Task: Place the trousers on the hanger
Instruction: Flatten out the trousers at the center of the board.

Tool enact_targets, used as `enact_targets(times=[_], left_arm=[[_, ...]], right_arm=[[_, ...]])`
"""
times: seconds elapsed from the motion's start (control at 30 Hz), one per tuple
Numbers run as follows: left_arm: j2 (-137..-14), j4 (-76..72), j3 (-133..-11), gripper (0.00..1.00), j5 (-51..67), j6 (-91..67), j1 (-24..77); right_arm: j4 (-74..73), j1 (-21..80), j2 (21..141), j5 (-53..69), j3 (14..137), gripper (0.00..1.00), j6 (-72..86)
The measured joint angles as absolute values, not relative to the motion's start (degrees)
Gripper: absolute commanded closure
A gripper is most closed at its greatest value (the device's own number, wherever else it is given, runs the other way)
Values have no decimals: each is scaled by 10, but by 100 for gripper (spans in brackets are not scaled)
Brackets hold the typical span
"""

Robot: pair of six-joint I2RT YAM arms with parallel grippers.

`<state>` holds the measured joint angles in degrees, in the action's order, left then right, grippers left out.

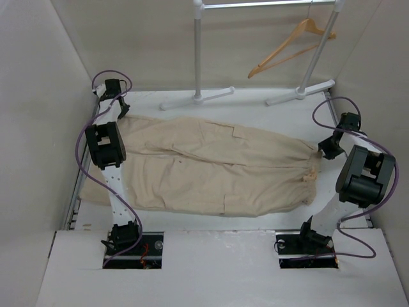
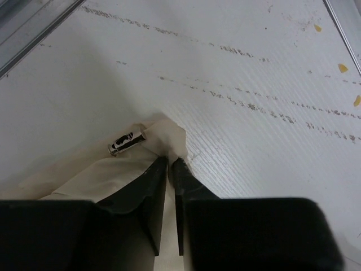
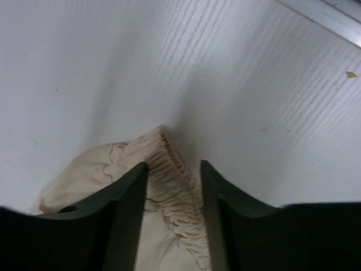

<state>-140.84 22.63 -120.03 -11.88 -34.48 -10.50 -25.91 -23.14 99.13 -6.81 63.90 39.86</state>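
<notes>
The beige trousers [image 1: 211,169] lie flat across the table, leg ends at the left and gathered waist at the right. My left gripper [image 1: 120,112] is at the far corner of a leg end. In the left wrist view it [image 2: 170,161] is shut on the hem of the trousers [image 2: 163,132], next to a small metal cord stopper [image 2: 127,141]. My right gripper [image 1: 327,151] is at the far corner of the waist. In the right wrist view it [image 3: 174,165] is open, its fingers on either side of the elastic waistband [image 3: 169,169]. The wooden hanger [image 1: 291,48] hangs from the rack's bar at the back right.
The white metal clothes rack [image 1: 199,57] stands at the back, its feet [image 1: 198,97] on the table's far edge. Walls close in on the left and right. The drawstring ends [image 1: 311,174] lie at the waist on the right. An aluminium rail [image 2: 34,25] edges the table.
</notes>
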Motion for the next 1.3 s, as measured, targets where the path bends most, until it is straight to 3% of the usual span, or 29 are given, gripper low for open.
enact_targets(times=[0.07,0.17,0.7,0.73,0.8,0.93,1.03,1.3], left_arm=[[-1409,224,-1200,95,-116,-346,-105],[-1409,216,-1200,96,-115,-350,-105],[-1408,182,-1200,98,-108,-435,-163],[-1408,182,-1200,98,-108,-442,-168],[-1408,176,-1200,97,-103,-453,-176],[-1406,157,-1195,97,-93,-467,-185],[-1405,150,-1194,96,-90,-472,-181],[-1400,139,-1166,96,-83,-475,-171]], right_arm=[[-259,-231,1008,-58,652,83,398],[-254,-231,1021,-53,670,94,401],[-227,-226,1107,-54,846,99,420],[-227,-226,1111,-54,847,98,420],[-230,-227,1114,-52,846,87,421],[-222,-220,1115,-17,846,43,413],[-218,-194,1121,20,844,40,401],[-210,-140,1154,87,816,43,392]])
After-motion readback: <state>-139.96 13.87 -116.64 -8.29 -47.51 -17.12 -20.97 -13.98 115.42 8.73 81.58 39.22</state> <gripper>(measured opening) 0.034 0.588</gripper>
